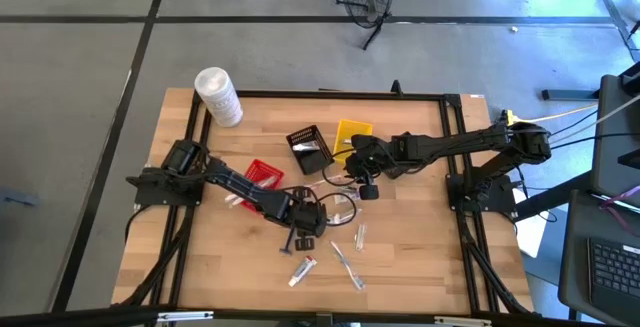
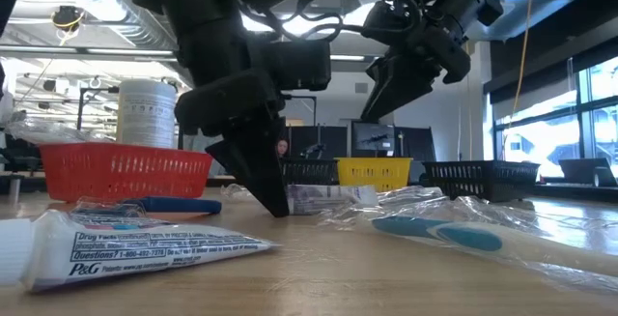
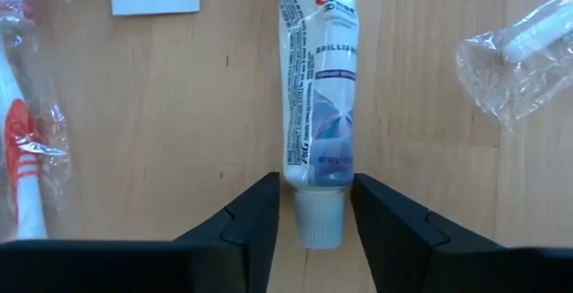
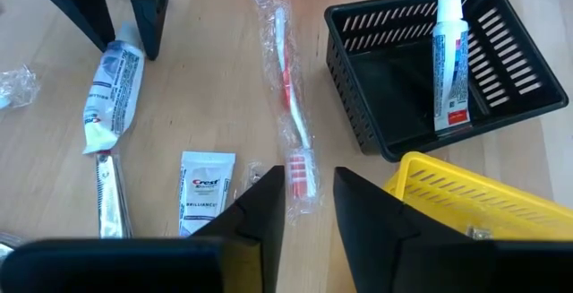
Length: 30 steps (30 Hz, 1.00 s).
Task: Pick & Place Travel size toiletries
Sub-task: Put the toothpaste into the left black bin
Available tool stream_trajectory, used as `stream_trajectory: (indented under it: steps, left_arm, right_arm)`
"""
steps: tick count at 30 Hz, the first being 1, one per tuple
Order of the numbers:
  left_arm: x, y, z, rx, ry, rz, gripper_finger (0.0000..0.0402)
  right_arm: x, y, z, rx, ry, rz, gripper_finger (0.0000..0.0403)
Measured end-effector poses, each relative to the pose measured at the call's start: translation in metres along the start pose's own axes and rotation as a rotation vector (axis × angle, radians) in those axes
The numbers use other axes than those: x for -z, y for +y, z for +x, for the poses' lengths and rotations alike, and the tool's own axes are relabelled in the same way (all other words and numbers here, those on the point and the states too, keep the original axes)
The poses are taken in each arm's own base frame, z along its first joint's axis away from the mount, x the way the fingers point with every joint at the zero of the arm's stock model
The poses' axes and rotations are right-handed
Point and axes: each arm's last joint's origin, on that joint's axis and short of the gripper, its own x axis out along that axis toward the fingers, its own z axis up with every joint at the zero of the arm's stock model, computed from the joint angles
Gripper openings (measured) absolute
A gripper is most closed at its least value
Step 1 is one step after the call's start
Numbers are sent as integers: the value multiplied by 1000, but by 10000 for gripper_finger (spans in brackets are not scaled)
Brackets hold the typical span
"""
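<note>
A small white toothpaste tube (image 3: 318,105) lies flat on the wood with its cap (image 3: 319,219) between the fingers of my left gripper (image 3: 318,226). The gripper is open, pointing down at table height (image 2: 275,200), near the table's middle (image 1: 303,225). My right gripper (image 4: 309,203) is mostly shut and hangs well above the table (image 2: 391,84), over a wrapped toothbrush (image 4: 291,105). A Crest sachet (image 4: 206,194), a silvery stick (image 4: 107,199) and more tubes (image 1: 303,270) lie loose. One tube (image 4: 450,60) leans inside the black basket (image 4: 376,69). My left gripper comes from above, with one finger (image 3: 255,217) on each side of the tube's cap end (image 3: 319,181) and only a sliver of gap. I cannot tell whether they touch it. The tube lies flat on the table, along the fingers' line of sight.
A red basket (image 1: 262,175), the black basket (image 1: 308,147) and a yellow basket (image 1: 352,132) stand behind the loose items. A white tub (image 1: 218,95) is at the far left corner. A large tube (image 2: 145,244) and a wrapped toothbrush (image 2: 444,231) lie near the front edge.
</note>
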Motion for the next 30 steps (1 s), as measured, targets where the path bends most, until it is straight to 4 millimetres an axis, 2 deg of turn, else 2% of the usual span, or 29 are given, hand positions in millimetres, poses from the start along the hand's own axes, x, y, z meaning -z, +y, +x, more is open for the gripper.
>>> stream_trajectory:
  steps: [11, 17, 19, 24, 27, 30]
  left_arm:
    - [-1, -1, 1, 18, -11, -14, 72]
    - [-4, 1, -4, -19, -47, -45, 66]
    - [-2, 6, -9, -105, -59, -51, 66]
    - [-9, 23, -44, -249, -122, -107, 66]
    - [-6, 40, -59, -322, -85, -134, 66]
    - [-11, 56, -72, -397, -130, -172, 66]
  right_arm:
    - [0, 0, 0, 0, 0, -1, 108]
    - [0, 0, 0, 0, 0, -1, 118]
    - [0, 0, 0, 0, 0, -1, 120]
    - [1, 0, 0, -1, 7, 0, 124]
    - [1, 0, 0, -2, 8, 0, 120]
    - [1, 0, 0, -2, 8, 0, 114]
